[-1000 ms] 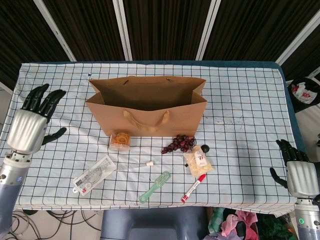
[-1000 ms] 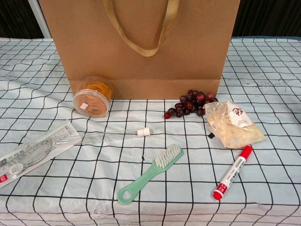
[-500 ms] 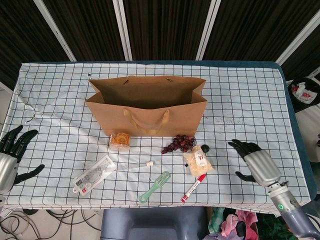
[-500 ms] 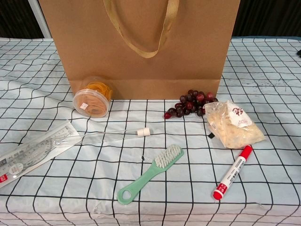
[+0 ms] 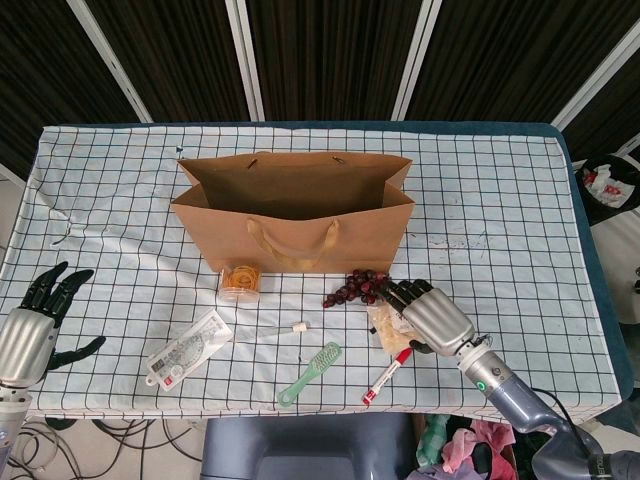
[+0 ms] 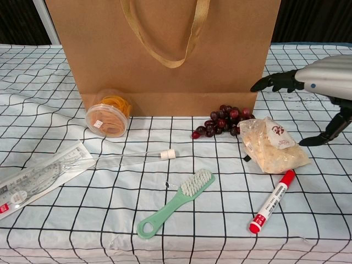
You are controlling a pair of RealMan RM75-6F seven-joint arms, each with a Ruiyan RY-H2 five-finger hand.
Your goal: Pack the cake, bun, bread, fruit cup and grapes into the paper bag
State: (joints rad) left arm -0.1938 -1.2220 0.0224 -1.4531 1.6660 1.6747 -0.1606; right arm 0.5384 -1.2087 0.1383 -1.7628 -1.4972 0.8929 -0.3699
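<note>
A: So, is anything packed?

B: Seemingly not. The clear packet of pale bread (image 6: pixel 272 146), dark red grape bunch (image 6: pixel 223 121) and round plastic fruit cup (image 6: pixel 108 116) lie just before the standing brown paper bag (image 5: pixel 292 210).

A: The hands?

B: The right hand (image 5: pixel 428 312) hovers spread over the bread, holding nothing. The left hand (image 5: pixel 30 328) waits open, far left of the bag.
</note>
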